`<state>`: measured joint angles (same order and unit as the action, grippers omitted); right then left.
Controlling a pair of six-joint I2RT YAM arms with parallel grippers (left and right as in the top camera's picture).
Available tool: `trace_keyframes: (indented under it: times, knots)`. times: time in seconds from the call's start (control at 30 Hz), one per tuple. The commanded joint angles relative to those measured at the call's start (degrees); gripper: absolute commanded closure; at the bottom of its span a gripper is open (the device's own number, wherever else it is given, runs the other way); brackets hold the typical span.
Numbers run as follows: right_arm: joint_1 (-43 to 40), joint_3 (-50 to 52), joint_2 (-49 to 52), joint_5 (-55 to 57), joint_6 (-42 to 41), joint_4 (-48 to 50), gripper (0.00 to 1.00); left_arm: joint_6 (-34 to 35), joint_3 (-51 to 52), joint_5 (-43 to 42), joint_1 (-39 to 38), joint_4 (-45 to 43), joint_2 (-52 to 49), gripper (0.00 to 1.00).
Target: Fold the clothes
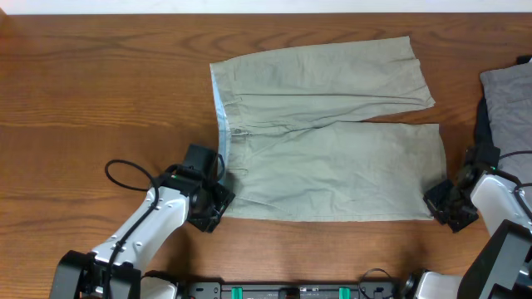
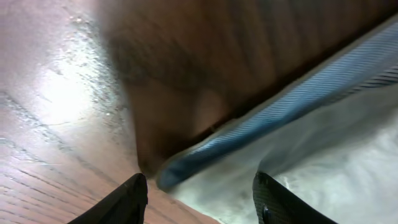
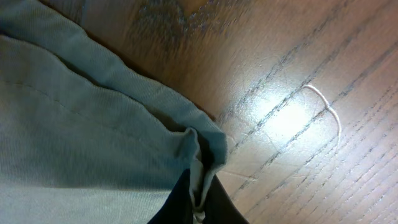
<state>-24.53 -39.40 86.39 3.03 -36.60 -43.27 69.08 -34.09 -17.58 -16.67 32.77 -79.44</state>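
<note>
The clothes, one pair of pale khaki shorts, lie flat on the wooden table with the waistband at the left and both legs pointing right. My left gripper sits at the near-left waistband corner. In the left wrist view it is open, and the blue-lined waistband edge and pale cloth reach between its fingers. My right gripper is at the near-right hem corner. In the right wrist view it is shut, pinching a fold of the shorts' hem.
A plain grey garment lies at the right edge over a dark navy cloth. A black cable loop stands out from the left arm. A pale thread lies on the bare wood.
</note>
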Motion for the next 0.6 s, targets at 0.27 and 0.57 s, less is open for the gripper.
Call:
trace_keyframes:
  times: [0.27, 0.57]
  knots:
    - [-0.2, 0.9, 0.2, -0.5, 0.7, 0.0, 0.92, 0.7, 0.6, 1.6, -0.2, -0.5, -1.2, 0.52]
    - [-0.2, 0.9, 0.2, -0.7, 0.7, 0.0, 0.90, 0.6, 0.5, -0.5, -0.1, -2.0, -5.8, 0.70]
